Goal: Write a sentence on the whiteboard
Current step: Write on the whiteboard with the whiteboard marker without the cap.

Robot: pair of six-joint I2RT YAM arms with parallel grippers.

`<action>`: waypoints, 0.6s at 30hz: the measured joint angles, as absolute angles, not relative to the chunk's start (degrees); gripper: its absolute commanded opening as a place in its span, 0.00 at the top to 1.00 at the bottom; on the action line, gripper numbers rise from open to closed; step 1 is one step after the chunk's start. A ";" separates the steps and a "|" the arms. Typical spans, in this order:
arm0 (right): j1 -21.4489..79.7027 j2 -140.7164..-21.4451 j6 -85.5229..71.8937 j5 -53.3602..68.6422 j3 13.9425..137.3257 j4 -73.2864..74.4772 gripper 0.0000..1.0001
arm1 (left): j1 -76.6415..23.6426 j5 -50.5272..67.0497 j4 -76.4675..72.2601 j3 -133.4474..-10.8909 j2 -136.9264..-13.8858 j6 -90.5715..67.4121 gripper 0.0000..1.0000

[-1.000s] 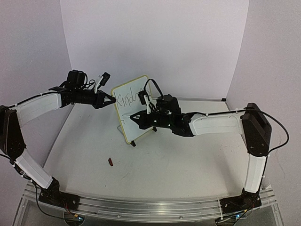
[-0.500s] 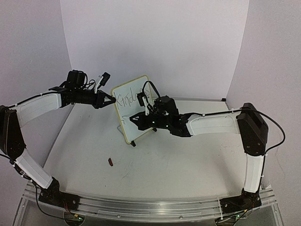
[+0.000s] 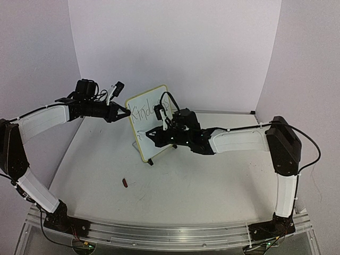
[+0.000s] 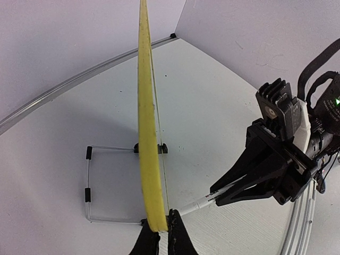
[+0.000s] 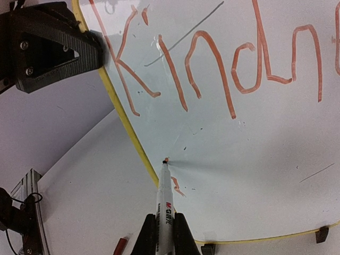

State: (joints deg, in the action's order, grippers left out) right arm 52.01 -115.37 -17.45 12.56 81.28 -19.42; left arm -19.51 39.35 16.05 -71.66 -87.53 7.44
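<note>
The whiteboard stands upright on the table, yellow-framed, with the sentence reading "Kindness" in orange-red on its top line. My left gripper is shut on the board's yellow edge, at the left side. My right gripper is shut on a white marker. The marker's tip sits at the board's lower left, just inside the frame, above a short orange stroke. From the left wrist view the marker points at the board's face.
A red marker cap lies on the table in front of the board, also visible as the cap beside my right fingers. The board's wire stand with black feet spreads behind it. Walls close in at the left, back and right.
My right gripper with the marker has moved left and down across the board toward its lower left. The left arm and the board have stayed still.
</note>
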 measured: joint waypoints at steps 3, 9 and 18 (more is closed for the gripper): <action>52.01 -115.37 -17.45 12.53 81.24 -19.46 1.00 | -19.51 39.35 16.05 -71.66 -87.53 7.44 1.00; 52.01 -113.20 -17.55 12.22 76.56 -21.41 1.00 | -19.59 39.40 16.05 -71.66 -87.53 7.51 1.00; 51.57 -111.85 -18.31 10.93 74.24 -22.59 1.00 | -19.59 39.39 16.05 -71.66 -87.53 7.51 1.00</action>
